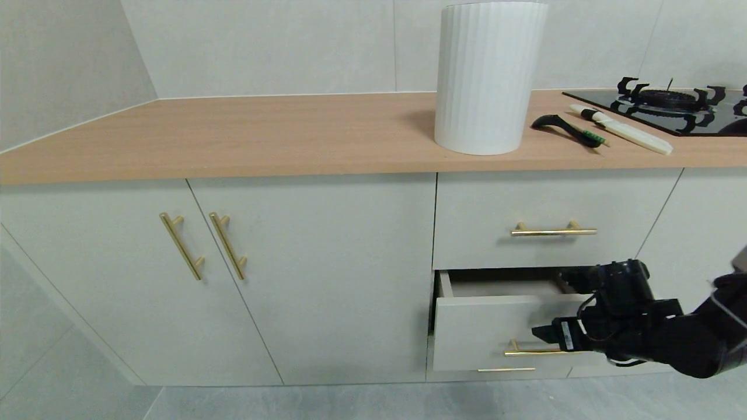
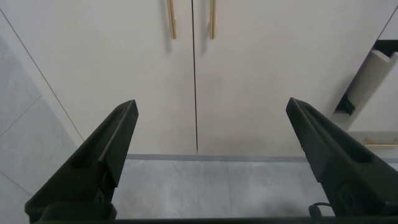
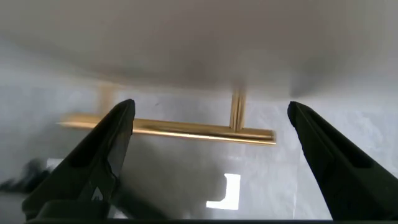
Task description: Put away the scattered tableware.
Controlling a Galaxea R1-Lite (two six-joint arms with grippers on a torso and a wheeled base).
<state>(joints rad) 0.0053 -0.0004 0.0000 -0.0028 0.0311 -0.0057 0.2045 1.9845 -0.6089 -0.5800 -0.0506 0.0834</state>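
On the wooden countertop lie a black-handled utensil with a green band and a white knife, both to the right of a tall white ribbed container. Below them the middle drawer is pulled partly out. My right gripper is at the drawer front, by its gold handle. In the right wrist view that gripper is open, and the gold handle runs across between its fingers without touching them. My left gripper is open and holds nothing, low down and facing the cabinet doors.
A black gas hob fills the counter's far right. The top drawer is closed. Two closed cabinet doors with gold handles stand to the left. Grey floor lies in front of the cabinets.
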